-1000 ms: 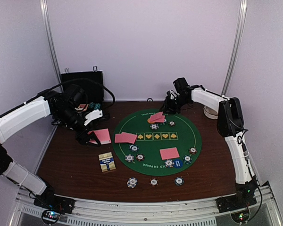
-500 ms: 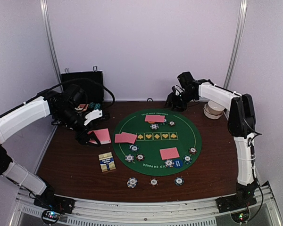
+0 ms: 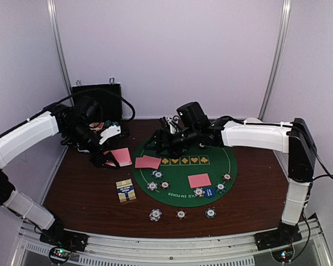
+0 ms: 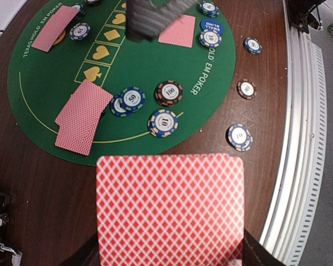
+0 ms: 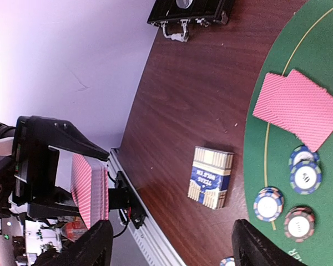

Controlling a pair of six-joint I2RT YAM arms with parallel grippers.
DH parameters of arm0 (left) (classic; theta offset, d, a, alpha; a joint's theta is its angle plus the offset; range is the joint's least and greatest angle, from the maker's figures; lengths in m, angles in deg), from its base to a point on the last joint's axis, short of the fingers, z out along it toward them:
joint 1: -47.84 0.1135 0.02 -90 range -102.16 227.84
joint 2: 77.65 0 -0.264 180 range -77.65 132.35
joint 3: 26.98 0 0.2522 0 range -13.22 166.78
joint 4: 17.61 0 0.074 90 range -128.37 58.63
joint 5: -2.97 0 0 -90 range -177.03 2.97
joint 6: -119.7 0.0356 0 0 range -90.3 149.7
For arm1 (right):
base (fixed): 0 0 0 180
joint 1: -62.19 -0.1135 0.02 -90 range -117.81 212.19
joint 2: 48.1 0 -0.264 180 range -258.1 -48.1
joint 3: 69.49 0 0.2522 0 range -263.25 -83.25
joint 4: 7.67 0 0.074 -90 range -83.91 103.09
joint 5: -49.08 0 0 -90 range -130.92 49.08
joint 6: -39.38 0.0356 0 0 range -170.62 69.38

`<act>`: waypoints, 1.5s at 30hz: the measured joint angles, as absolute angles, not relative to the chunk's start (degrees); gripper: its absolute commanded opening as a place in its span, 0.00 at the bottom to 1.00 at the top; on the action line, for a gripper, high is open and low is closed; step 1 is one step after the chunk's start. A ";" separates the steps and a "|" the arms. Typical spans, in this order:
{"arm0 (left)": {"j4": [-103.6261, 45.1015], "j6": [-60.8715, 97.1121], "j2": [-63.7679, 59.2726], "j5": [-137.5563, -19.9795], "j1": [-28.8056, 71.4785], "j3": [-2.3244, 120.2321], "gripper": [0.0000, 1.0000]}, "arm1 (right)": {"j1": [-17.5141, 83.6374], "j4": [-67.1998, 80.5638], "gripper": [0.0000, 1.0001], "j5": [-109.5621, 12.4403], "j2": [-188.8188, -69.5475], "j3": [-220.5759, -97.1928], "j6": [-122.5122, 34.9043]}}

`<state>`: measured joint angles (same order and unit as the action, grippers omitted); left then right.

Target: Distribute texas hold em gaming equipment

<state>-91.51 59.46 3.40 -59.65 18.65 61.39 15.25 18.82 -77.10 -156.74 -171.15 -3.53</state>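
A stack of pink-backed cards [image 4: 170, 209] is clamped in the left gripper [image 3: 107, 161] at the middle left of the overhead view, over the brown table [image 3: 83, 194] just off the green mat [image 3: 225, 158]. On the mat lie two overlapping cards [image 3: 147, 162] at its left edge, another card [image 3: 199, 180] lower right, and striped chips [image 3: 158, 175] near its lower rim. The right gripper [image 5: 172, 235] hangs over the mat's upper left, fingers spread wide with nothing between them.

Overhead and both wrist views share the green mat [image 3: 180, 173].
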 measured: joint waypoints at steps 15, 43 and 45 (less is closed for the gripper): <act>-91.46 58.69 3.58 -58.69 18.65 62.25 0.00 | 9.52 1.55 0.87 -81.32 -160.50 -170.60 9.11; -91.46 58.67 3.56 -58.43 18.65 62.29 0.00 | 6.88 -1.12 0.71 -86.17 -170.56 -178.47 13.02; -91.59 58.69 3.60 -58.58 18.65 62.29 0.00 | 7.36 -1.46 0.68 -86.37 -170.10 -177.49 12.89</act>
<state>-91.59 58.69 3.60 -58.58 18.65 62.29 7.36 -1.46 -86.37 -170.10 -177.49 12.89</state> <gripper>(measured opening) 0.676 0.715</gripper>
